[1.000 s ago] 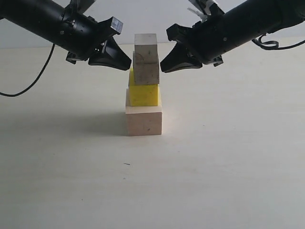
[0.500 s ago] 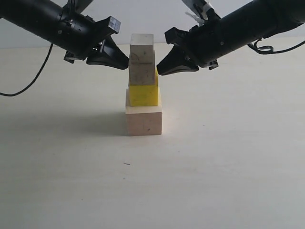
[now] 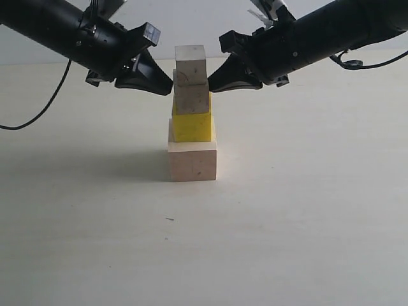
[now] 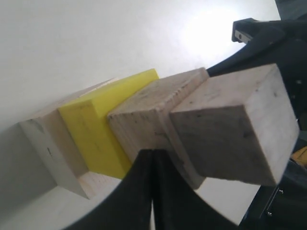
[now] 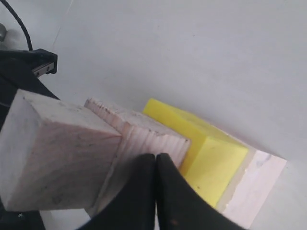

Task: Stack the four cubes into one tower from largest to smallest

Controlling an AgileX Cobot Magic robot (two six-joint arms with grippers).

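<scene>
At the centre of the tabletop (image 3: 306, 223) stands the tower (image 3: 192, 115), four cubes high and narrowing upward.

1. Large pale wood cube (image 3: 192, 162): base, resting on the tabletop.
2. Yellow cube (image 3: 191, 126): seated on the large cube.
3. Lower small cube (image 3: 192, 95): seated on the yellow cube, turned slightly out of line with it.
4. Top small cube (image 3: 190, 60): seated on the lower small cube.

Left end effector (image 3: 168, 88): fingers pressed together, holding nothing; its tip is at the left side of the lower small cube. Right end effector (image 3: 213, 87): fingers pressed together, holding nothing; its tip is at the right side of the same cube. Both wrist views show each tip against that cube.
</scene>
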